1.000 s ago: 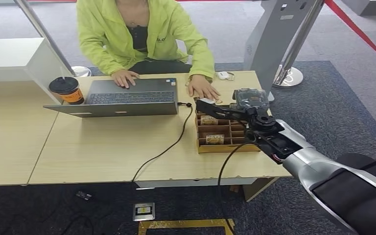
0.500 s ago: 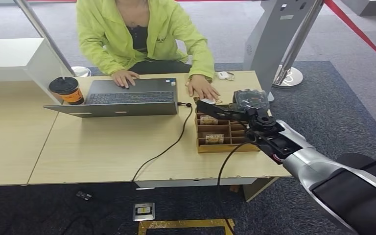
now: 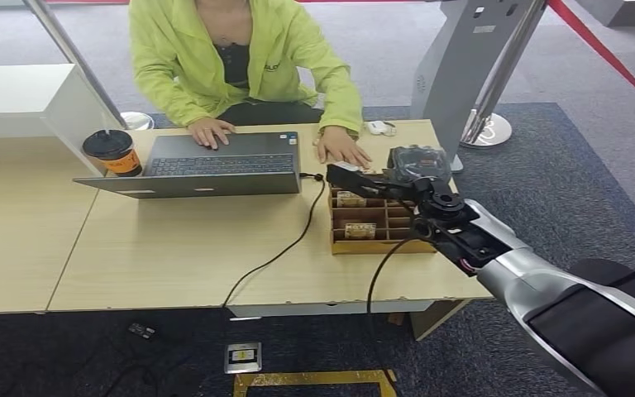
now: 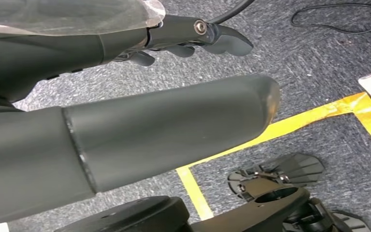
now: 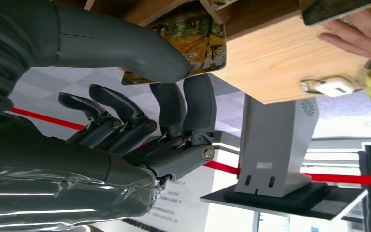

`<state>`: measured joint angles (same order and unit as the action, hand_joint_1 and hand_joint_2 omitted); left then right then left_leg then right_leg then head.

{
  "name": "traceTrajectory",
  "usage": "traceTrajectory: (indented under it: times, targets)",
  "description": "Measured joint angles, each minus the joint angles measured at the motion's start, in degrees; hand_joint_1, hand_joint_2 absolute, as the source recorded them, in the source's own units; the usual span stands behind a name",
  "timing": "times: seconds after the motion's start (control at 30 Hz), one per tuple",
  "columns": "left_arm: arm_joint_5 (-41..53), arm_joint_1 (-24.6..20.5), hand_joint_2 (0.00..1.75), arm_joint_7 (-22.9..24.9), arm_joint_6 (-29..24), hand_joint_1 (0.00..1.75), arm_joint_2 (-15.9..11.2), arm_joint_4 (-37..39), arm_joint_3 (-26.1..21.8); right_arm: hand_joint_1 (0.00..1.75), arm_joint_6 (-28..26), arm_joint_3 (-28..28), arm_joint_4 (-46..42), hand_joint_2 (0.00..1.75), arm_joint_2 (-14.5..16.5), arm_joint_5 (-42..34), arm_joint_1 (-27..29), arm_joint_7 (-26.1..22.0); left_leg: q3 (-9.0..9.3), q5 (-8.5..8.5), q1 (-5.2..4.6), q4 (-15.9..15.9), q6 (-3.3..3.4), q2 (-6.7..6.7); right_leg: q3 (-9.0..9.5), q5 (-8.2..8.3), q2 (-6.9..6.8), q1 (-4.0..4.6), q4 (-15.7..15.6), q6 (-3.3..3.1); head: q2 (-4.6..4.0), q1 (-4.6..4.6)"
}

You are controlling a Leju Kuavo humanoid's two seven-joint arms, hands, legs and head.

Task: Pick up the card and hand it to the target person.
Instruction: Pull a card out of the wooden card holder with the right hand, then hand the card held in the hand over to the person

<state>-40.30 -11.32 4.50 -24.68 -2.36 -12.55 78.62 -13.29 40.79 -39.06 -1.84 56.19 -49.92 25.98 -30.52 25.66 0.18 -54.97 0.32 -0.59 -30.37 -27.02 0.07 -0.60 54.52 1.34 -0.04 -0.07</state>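
Over the wooden tray (image 3: 336, 245) on the desk (image 3: 174, 248), the right hand (image 5: 140, 96) pinches a card (image 5: 200, 41) between thumb and fingers, probably to carry it toward the person (image 3: 240, 58). The left hand (image 4: 174, 41) hangs empty, fingers loosely curled.

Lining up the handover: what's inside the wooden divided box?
The wooden box has open compartments; printed cards lie in two on its left side. The right hand and forearm cover the far and right compartments, so their contents can't be seen.
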Motion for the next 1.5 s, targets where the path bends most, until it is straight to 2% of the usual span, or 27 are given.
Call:
traceTrajectory:
  times: [0.33, 0.5, 0.67, 0.8, 1.0, 1.3, 1.5]
  targets:
    - [-0.6, 0.5, 0.00, -0.4, -0.2, 0.00, -0.2, 0.0, 0.0, 1.75, 5.5, -2.0, -17.6, 1.75, -3.9, -1.6, -0.1, 2.3, -0.01, 0.00, 0.00, 0.0, 0.00, 0.00, -0.02, 0.00, 0.02, 0.00, 0.0, 0.00, 0.00, 0.01]
    - [-0.6, 0.6, 0.00, -0.6, -0.5, 0.00, -0.2, 0.0, 0.0, 1.75, 6.1, -3.4, -25.9, 1.75, -5.7, -2.1, -0.8, 3.0, 0.00, 0.00, 0.00, 0.0, 0.00, 0.01, -0.02, 0.00, 0.03, 0.00, 0.0, 0.00, 0.00, 0.01]
    - [0.0, 0.4, 0.00, -0.2, -0.4, 0.00, -0.1, 0.0, 0.0, 1.75, 5.4, -4.1, -29.4, 1.75, -6.5, -0.7, -1.2, 3.4, -0.01, 0.00, 0.00, 0.0, 0.00, 0.01, -0.01, 0.00, 0.03, 0.00, 0.0, 0.00, 0.00, 0.00]
    - [0.4, -0.1, 0.00, 0.1, -0.1, 0.00, 0.1, 0.0, 0.0, 1.75, 3.0, -3.7, -28.5, 1.75, -6.5, 1.9, -1.7, 3.1, -0.05, 0.00, 0.00, 0.0, 0.00, -0.01, 0.01, 0.00, -0.01, 0.00, 0.0, 0.00, 0.00, 0.00]
    - [1.1, -1.0, 0.00, 0.3, 0.0, 0.00, 0.6, 0.0, 0.1, 1.75, -1.1, -2.2, -21.2, 1.75, -4.7, 5.9, -3.5, 2.8, -0.08, 0.00, 0.00, 0.0, 0.00, -0.05, 0.02, 0.00, -0.07, 0.00, 0.0, 0.00, 0.00, 0.02]
    - [1.2, -1.3, 0.00, 0.6, 0.0, 0.00, 0.9, 0.0, 0.2, 1.75, -1.8, -0.9, -13.9, 1.75, -2.6, 6.7, -4.9, 2.8, -0.10, 0.00, 0.00, 0.0, 0.00, -0.09, -0.01, -0.01, -0.07, 0.00, 0.0, 0.00, 0.00, 0.02]
    - [1.4, -1.5, 0.00, 1.0, 0.1, 0.00, 0.9, 0.0, 0.9, 1.75, -3.1, 0.4, -7.7, 1.75, -0.7, 10.6, -6.5, 4.7, -0.09, 0.00, 0.00, 0.0, 0.00, -0.08, 0.00, -0.01, -0.08, 0.00, 0.0, 0.00, 0.00, 0.01]
